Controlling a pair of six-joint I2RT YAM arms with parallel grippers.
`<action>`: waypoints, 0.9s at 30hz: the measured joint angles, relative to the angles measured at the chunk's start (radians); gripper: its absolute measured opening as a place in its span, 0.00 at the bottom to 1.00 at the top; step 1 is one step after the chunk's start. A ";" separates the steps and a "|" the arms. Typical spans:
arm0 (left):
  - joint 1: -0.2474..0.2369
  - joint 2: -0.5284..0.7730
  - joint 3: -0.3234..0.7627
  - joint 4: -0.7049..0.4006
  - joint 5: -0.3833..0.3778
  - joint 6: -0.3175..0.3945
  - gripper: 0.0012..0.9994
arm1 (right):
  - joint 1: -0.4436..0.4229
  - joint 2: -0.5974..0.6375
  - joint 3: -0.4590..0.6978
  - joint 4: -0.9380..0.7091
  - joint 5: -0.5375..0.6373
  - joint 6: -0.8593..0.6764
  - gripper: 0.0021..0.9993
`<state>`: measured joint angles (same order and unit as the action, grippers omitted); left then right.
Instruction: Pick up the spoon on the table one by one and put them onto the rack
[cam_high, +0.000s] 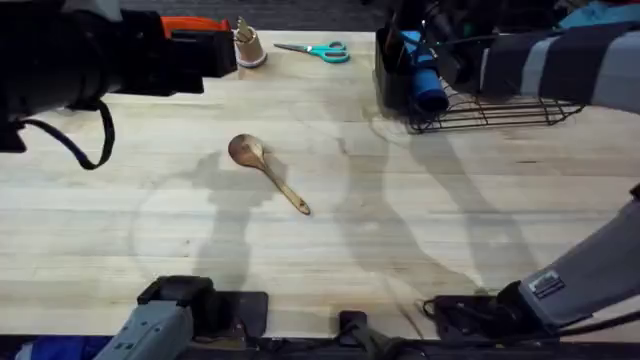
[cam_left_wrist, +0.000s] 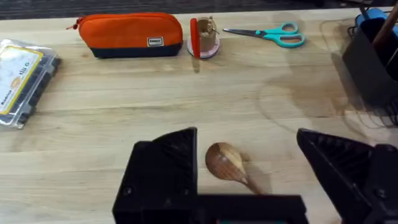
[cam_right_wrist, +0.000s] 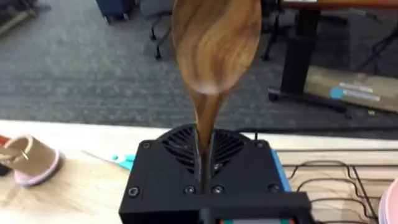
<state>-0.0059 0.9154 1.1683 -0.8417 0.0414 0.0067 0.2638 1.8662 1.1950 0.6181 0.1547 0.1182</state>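
Table: a wide tabletop of pale wooden planks with visible grain, crossed by soft arm shadows.
Room: grey carpet, chair legs and a desk leg behind the table's far edge, seen from the right wrist.
Spoon on the table: a small light-brown wooden spoon with a round bowl and slim straight handle lies flat near the middle, bowl toward the far left, handle running toward the near right.
Left gripper: black fingers spread wide, hovering above that spoon; its bowl shows in the gap between them, untouched.
Right gripper: black fingers closed on the handle of a second wooden spoon, whose bowl stands up above them.
Rack: a black wire dish rack at the far right, with a tall black utensil holder at its left end; the right arm reaches over it.
Far edge: an orange zipped pencil case, teal-handled scissors.
Left wrist extra: a clear plastic box with a yellow label beside the pencil case.
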 joint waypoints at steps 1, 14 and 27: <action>0.000 0.000 0.000 0.000 0.000 0.000 0.99 | 0.000 0.001 0.000 -0.014 0.000 0.000 0.03; 0.000 0.000 0.000 0.000 0.000 0.000 0.99 | 0.002 0.001 0.000 -0.082 0.002 -0.027 0.08; 0.000 0.000 0.000 0.000 0.000 0.000 0.99 | 0.031 0.001 0.000 -0.055 0.002 -0.167 0.53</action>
<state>-0.0059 0.9154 1.1683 -0.8417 0.0414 0.0067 0.2949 1.8671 1.1950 0.5629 0.1570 -0.0487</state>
